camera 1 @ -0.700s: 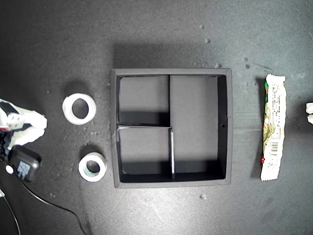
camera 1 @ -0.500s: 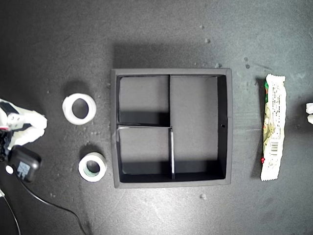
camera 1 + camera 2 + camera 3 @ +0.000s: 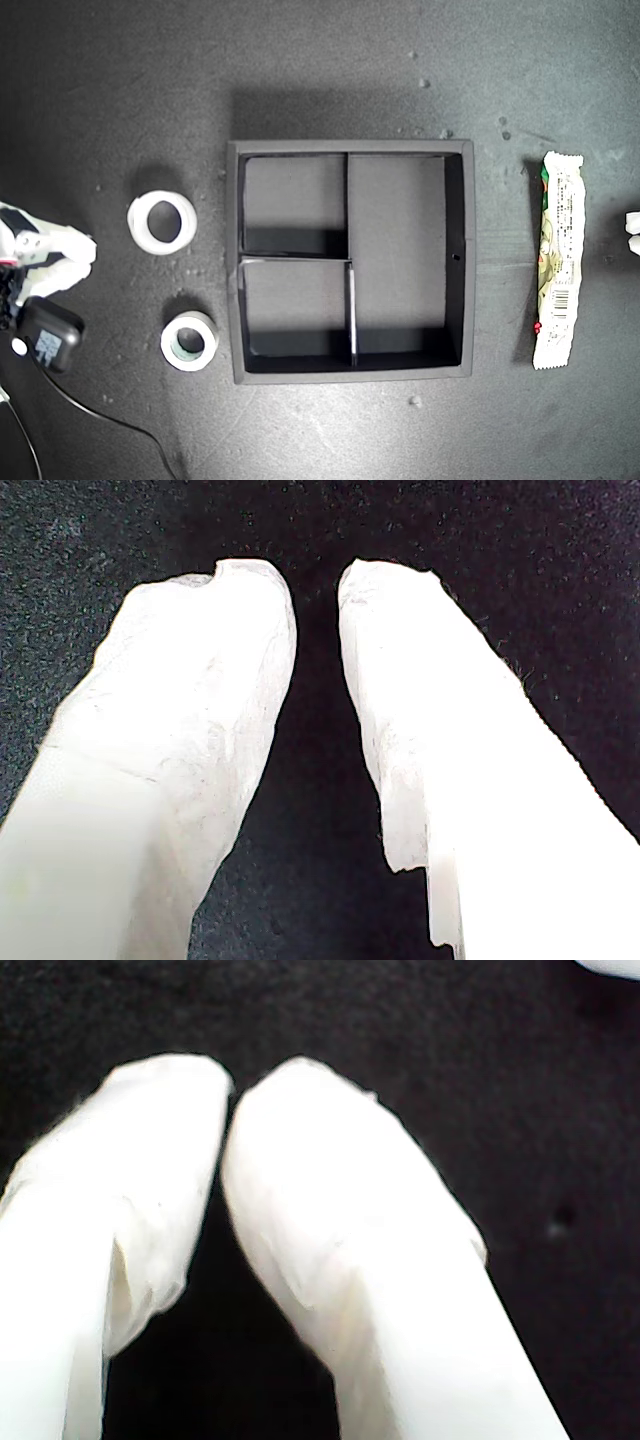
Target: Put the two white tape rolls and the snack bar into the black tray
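**Tray at centre, rolls and bar outside it**

Exterior view, from its left to its right. At the left edge, part of a white arm [image 3: 45,255] with a black module [image 3: 45,338] and a trailing cable; the wrist views do not show which arm it is. Next, the wider white tape roll [image 3: 161,222] lies flat on the dark table [image 3: 320,60]; nearer the lower edge lies the second white tape roll [image 3: 189,341], its inner core greenish-grey. Both are apart from the black tray [image 3: 456,258], which sits at centre with two small compartments on its left and one long compartment on its right. The snack bar [image 3: 556,260] lies lengthwise well apart from the tray's right wall. A white fragment [image 3: 633,222] shows at the right edge.

Wrist views: my first gripper [image 3: 316,580] has jaws parted by a narrow gap, holding nothing. My second gripper [image 3: 229,1085] has its tips touching, nothing between them.
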